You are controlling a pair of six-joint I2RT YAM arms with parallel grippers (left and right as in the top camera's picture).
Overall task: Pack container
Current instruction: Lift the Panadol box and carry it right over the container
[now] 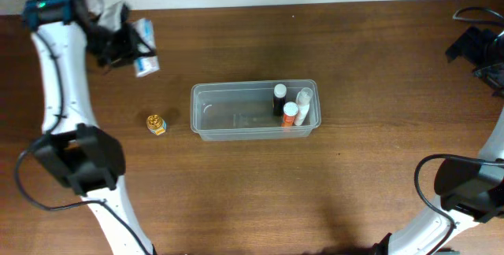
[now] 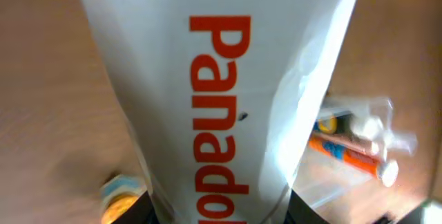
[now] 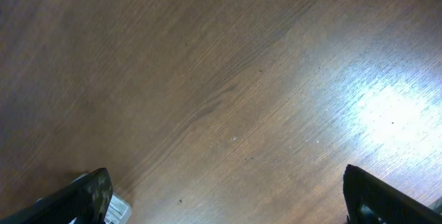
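Wide open room in the left half of the container (image 1: 206, 133); bottles (image 1: 290, 107) crowd its right end. Out on the surface (image 1: 260, 192), a small gold jar (image 1: 157, 123) stands near its left wall.

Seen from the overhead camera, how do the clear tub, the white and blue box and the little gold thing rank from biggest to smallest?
1. container: largest by far.
2. white and blue box: it may be lifted nearer the camera, but it clearly ranks second.
3. small gold object: smallest.

container (image 1: 252, 86): clear glossy plastic | table (image 1: 331, 184): wood grain, slight sheen | box (image 2: 152, 79): smooth glossy card
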